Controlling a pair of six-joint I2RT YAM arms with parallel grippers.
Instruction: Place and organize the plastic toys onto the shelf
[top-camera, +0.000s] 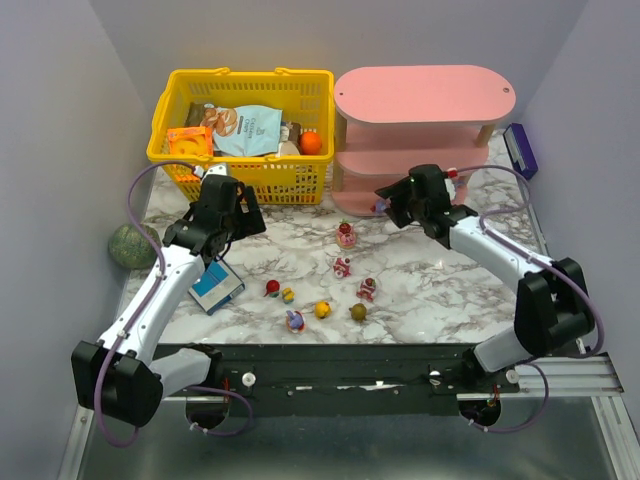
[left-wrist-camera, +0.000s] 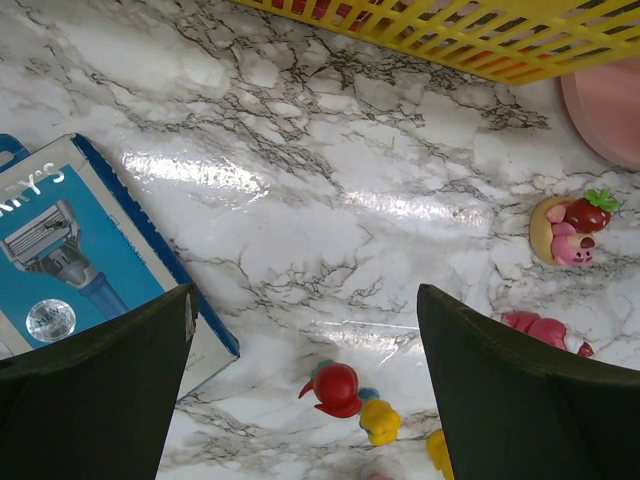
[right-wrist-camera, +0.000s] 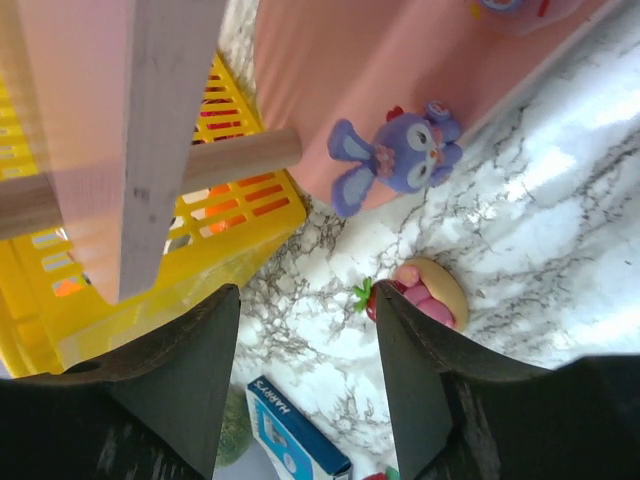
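Observation:
The pink three-tier shelf (top-camera: 425, 95) stands at the back right. A purple bunny toy (right-wrist-camera: 400, 155) lies on its bottom board (right-wrist-camera: 320, 90). Several small toys lie on the marble: a pink strawberry-topped one (top-camera: 347, 236) (left-wrist-camera: 570, 230) (right-wrist-camera: 425, 295), two more pink ones (top-camera: 342, 267) (top-camera: 367, 289), a red one (top-camera: 272, 288) (left-wrist-camera: 335, 388), yellow ones (top-camera: 288, 295) (top-camera: 322, 309), an olive one (top-camera: 358, 312) and a purple one (top-camera: 294, 321). My left gripper (top-camera: 235, 205) (left-wrist-camera: 305, 300) is open and empty above the marble. My right gripper (top-camera: 392, 205) (right-wrist-camera: 305, 295) is open and empty beside the shelf's bottom tier.
A yellow basket (top-camera: 240, 175) of snack packets stands at the back left, against the shelf. A blue razor box (top-camera: 216, 285) (left-wrist-camera: 70, 240) lies at the left of the table. A green speckled ball (top-camera: 132, 245) sits off the left edge. A purple item (top-camera: 520, 150) lies at the far right.

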